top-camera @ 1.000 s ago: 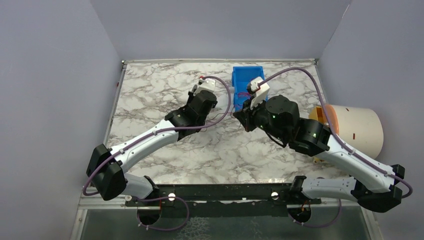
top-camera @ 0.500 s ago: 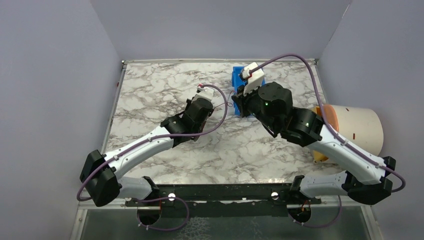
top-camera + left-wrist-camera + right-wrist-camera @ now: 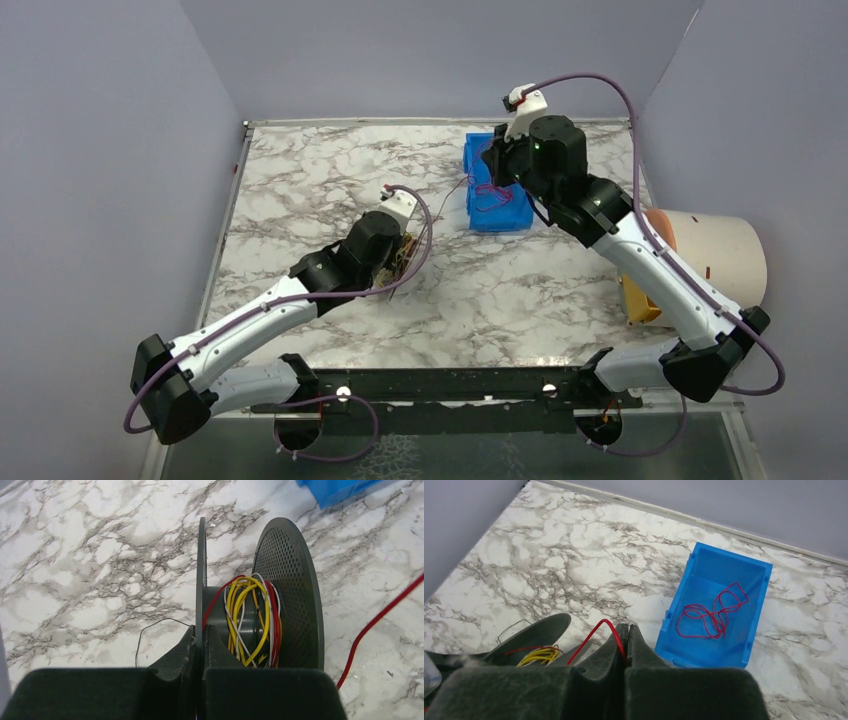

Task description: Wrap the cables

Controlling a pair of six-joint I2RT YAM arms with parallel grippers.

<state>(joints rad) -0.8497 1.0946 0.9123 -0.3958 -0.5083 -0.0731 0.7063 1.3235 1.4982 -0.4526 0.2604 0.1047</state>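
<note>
Red is the colour to watch: a red cable [image 3: 596, 630] is pinched right at the tips of the right gripper [image 3: 625, 630], its jaws pressed together on it with no gap showing. From the pinch the strand arcs up just ahead of the fingers and drops away to their left, toward the dark spool [image 3: 531, 637] low on that side. Ahead of this gripper and off to its right sits the blue bin [image 3: 724, 565], and inside it lies a loose tangle of red loops [image 3: 711, 612], well apart from the fingers.

Over to the other arm. The left gripper [image 3: 201, 630] is clamped tight on the spool's thin near flange, the disc's edge standing upright between the two fingers. Just ahead of the fingertips and a touch to their right, the wound cables [image 3: 250, 620] wrap the hub: mostly yellow, with red and white turns among them, packed between the gripped flange and the perforated flange farther right. Well out to this gripper's right, the red strand slants across the marble table [image 3: 75, 555]. To the left of the fingers, a hair-thin black wire [image 3: 150, 625] curls on the marble, near them but not touching.
</note>
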